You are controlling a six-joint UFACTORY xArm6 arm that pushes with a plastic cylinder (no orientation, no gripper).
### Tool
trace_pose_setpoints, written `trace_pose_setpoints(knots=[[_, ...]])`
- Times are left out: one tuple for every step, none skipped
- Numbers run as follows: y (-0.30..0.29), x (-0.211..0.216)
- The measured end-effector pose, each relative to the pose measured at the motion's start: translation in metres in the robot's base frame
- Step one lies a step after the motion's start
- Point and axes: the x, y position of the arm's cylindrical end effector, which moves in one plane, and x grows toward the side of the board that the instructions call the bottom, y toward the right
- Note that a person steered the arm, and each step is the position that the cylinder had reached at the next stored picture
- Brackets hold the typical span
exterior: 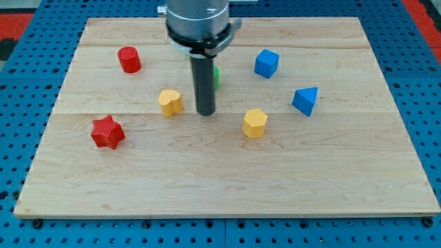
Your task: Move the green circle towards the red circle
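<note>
The red circle point(129, 59) stands near the view's upper left of the wooden board point(227, 179). A green block point(216, 76) shows only as a sliver at the right of my dark rod, so its shape cannot be made out. My tip point(205, 111) rests on the board just below and slightly left of the green block, close to it. The yellow heart-like block point(170, 102) lies just left of my tip.
A red star point(107, 132) lies at the left. A yellow hexagon point(254, 123) lies right of my tip. A blue cube point(266, 63) and a blue triangular block point(306, 100) lie at the right. Blue pegboard point(21, 103) surrounds the board.
</note>
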Motion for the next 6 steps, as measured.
trace_pose_setpoints(knots=[[0.038,-0.026],[0.075,-0.056],[0.046,-0.058],[-0.020,-0.064],[-0.007,-0.093],[-0.050,-0.089]])
